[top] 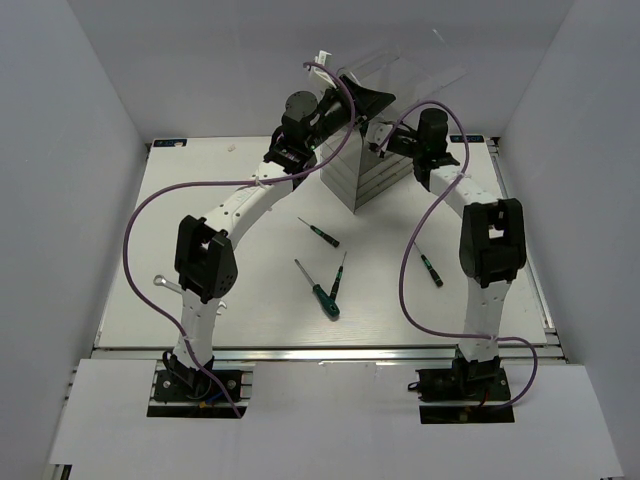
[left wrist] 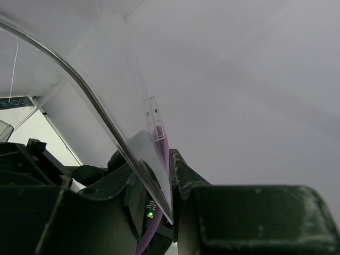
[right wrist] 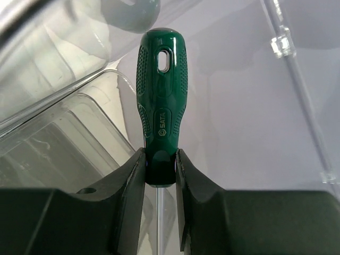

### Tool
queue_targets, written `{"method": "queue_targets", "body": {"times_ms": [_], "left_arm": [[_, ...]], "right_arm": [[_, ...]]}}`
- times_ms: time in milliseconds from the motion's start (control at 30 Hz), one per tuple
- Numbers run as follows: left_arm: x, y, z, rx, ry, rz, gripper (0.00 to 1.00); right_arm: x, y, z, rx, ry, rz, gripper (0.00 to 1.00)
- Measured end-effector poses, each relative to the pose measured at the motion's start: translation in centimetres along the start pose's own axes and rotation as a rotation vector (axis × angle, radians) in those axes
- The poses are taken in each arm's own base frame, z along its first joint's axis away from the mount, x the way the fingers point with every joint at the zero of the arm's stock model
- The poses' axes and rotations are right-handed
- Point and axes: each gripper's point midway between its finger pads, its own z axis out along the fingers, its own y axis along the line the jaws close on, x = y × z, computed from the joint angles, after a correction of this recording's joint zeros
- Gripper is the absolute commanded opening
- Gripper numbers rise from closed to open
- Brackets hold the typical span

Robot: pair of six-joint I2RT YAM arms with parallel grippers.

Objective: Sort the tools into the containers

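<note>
1. The only clear writing is "SATA", printed in pale letters on the green handle of the screwdriver (right wrist: 159, 79). The right gripper (right wrist: 159, 157) is clenched on this screwdriver at its black collar. The handle stands out past the fingertips and the thin shaft runs back between the fingers.
2. A clear drawer (right wrist: 64, 138) lies to the left of the right gripper, with clear plastic walls ahead of it.
3. In the left wrist view, teal lettering (left wrist: 15, 102) far to the left is too blurred to read.
4. A clear panel (left wrist: 106, 79) has its edge running down between the fingers of the left gripper (left wrist: 151, 178), against one finger. I cannot tell whether the gripper is pinching it.
5. Beyond the left gripper are a purple cable (left wrist: 162, 149) and a small green light (left wrist: 150, 214).
6. From above, both grippers are at the top of the drawer unit (top: 350, 175), which hides their fingertips.
7. Loose screwdrivers (top: 320, 296) lie on the bench (top: 260, 325), nearer the arm bases than both grippers.
8. A wrench (top: 163, 284) is partly hidden by the left arm.
</note>
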Motion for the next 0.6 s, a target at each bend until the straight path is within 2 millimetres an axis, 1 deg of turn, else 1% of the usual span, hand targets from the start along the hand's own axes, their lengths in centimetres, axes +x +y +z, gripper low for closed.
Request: {"method": "queue_targets", "body": {"times_ms": [100,267,300,367,400,500,600], "left_arm": [[0.0,0.0,0.0,0.000,-0.001,0.000,0.32],[0.0,0.0,0.0,0.000,-0.001,0.000,0.32],[0.0,0.0,0.0,0.000,-0.001,0.000,0.32],[0.0,0.0,0.0,0.000,0.000,0.000,0.32],[0.0,0.0,0.0,0.000,-0.001,0.000,0.32],[0.0,0.0,0.0,0.000,-0.001,0.000,0.32],[0.0,0.0,0.0,0.000,-0.001,0.000,0.32]], "right_arm": [[0.4,0.6,0.2,-0.011,-0.002,0.013,0.00],[0.9,0.8,0.5,-0.014,-0.003,0.029,0.00],[1.1,0.9,0.6,-0.014,-0.003,0.033,0.06],[1.5,1.0,0.8,-0.014,0.004,0.039,0.15],[1.7,1.2,0.8,-0.016,0.008,0.043,0.26],[2.1,1.8,0.9,-0.029,0.015,0.053,0.37],[2.2,1.9,0.9,-0.035,0.018,0.039,0.42]]}}
